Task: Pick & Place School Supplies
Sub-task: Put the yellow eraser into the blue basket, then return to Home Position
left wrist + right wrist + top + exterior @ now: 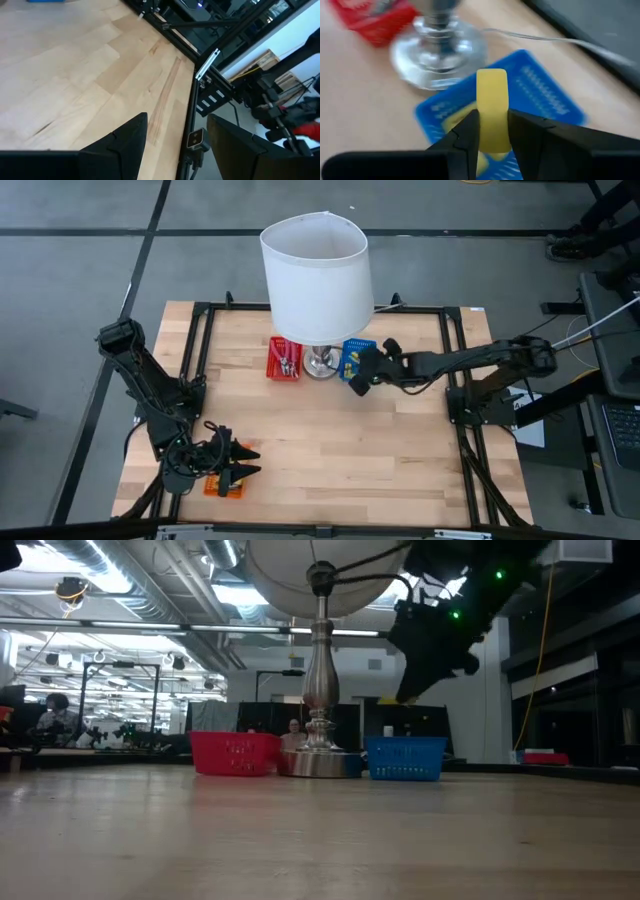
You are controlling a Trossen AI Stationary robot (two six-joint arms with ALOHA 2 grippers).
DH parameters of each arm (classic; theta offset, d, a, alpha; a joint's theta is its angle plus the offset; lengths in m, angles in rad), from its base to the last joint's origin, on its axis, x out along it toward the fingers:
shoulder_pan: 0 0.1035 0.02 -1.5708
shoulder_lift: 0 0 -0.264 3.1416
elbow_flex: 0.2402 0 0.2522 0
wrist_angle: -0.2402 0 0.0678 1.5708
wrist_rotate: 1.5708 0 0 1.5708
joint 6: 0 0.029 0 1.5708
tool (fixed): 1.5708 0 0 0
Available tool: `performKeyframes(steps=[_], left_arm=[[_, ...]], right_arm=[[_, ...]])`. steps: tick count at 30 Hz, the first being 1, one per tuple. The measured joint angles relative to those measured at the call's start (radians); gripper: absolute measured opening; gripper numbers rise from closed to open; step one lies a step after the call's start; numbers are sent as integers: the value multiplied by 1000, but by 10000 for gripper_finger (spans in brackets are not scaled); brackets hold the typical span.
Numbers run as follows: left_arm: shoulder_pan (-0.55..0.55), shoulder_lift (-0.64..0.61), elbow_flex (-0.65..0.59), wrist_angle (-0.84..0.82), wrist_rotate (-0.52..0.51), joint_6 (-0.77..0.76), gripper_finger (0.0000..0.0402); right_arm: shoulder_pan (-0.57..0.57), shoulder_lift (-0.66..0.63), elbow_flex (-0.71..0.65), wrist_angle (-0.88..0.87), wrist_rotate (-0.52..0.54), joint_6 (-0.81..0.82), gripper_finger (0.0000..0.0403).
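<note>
My right gripper (493, 125) is shut on a plain yellow piece (492, 85) and hovers above the blue mesh basket (547, 97), which has more yellow pieces (457, 117) lying in it. In the high view this gripper (358, 380) is at the basket's (357, 352) near edge, right of the lamp. The red basket (284, 360) left of the lamp holds red-handled tools. My left gripper (240, 461) is open near the table's near-left corner, over the orange basket (222, 488). Nothing is between its fingers (127, 137). My right gripper pinches the yellow piece between its two fingers, on the lower part (493, 137) of the piece. The piece's rounded upper end (492, 77) sticks out beyond the fingertips. It is lifted clear, above the blue basket.
The white-shaded lamp (316, 275) stands mid-table toward the far edge, its metal base (318, 762) between the red basket (233, 753) and the blue basket (405, 757). A black frame (455, 370) borders the wooden table. The table's middle and near part are bare wood.
</note>
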Motion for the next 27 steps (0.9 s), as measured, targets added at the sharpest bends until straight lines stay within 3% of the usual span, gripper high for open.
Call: performKeyframes(steps=[4, 6, 11, 15, 20, 27], left_arm=[[16, -1, 0, -1, 11, 31, 203], [32, -4, 0, -2, 37, 60, 203], [87, -33, 0, -9, 112, 182, 203], [151, -94, 0, -18, 134, 316, 203], [236, -178, 0, -58, 199, 445, 203], [382, -262, -36, -70, 316, 710, 203]], right_arm=[[-65, -50, -113, 204, -161, -68, 95], [-92, -64, -151, 231, -191, -63, 102], [-107, -121, -187, 260, -191, -40, 128], [-133, -150, -210, 344, -271, -40, 147], [-158, -151, -214, 373, -287, -37, 160], [-78, -211, -213, 455, -252, 7, 160]])
